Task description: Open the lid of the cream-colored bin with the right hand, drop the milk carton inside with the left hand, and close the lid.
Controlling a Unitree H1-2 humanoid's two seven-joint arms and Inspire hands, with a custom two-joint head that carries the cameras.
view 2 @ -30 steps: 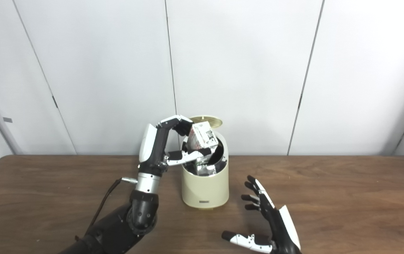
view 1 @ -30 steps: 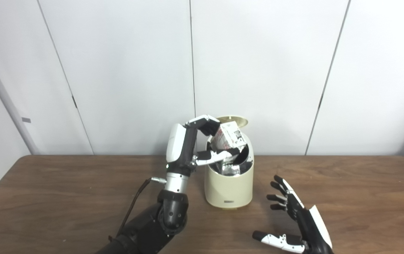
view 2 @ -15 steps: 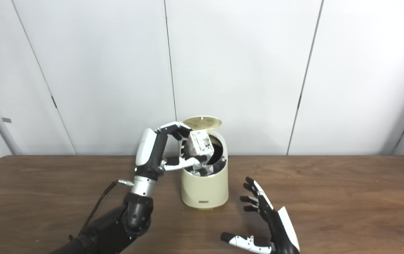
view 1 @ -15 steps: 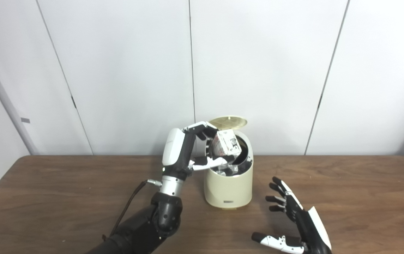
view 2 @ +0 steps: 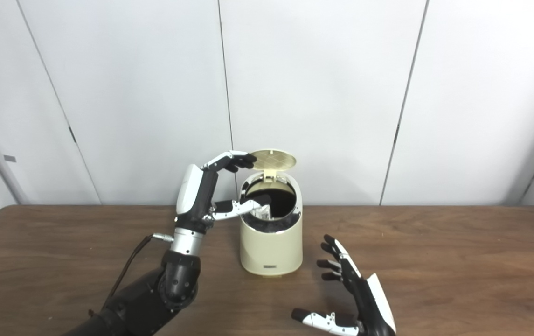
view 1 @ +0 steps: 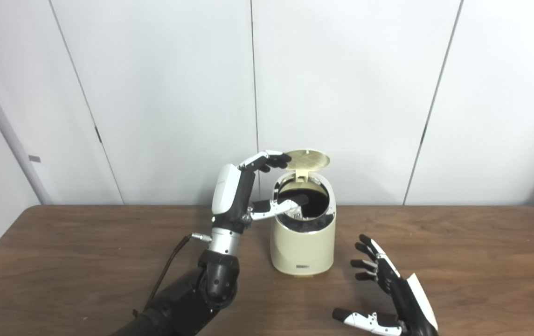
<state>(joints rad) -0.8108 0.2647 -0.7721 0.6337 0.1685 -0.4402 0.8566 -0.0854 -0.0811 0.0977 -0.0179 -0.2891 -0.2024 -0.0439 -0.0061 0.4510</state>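
The cream-colored bin (view 1: 301, 249) stands at the middle of the wooden table with its round lid (view 1: 307, 158) raised on the hinge at the back. Only a small white corner of the milk carton (view 2: 263, 213) shows deep inside the dark opening. My left hand (view 1: 253, 191) hovers open at the bin's left rim, its thumb reaching over the opening and its fingers (view 1: 269, 161) up beside the lid, holding nothing. My right hand (view 1: 388, 291) rests open near the table's front, right of the bin, palm turned toward it.
A black cable (view 1: 173, 261) runs along the left forearm. The brown table (view 1: 481, 252) stretches wide on both sides, backed by white wall panels (view 1: 341, 93).
The left hand let go of the milk carton, which dropped into the bin. The hand's fingers spread and drew slightly left. The right hand has barely moved.
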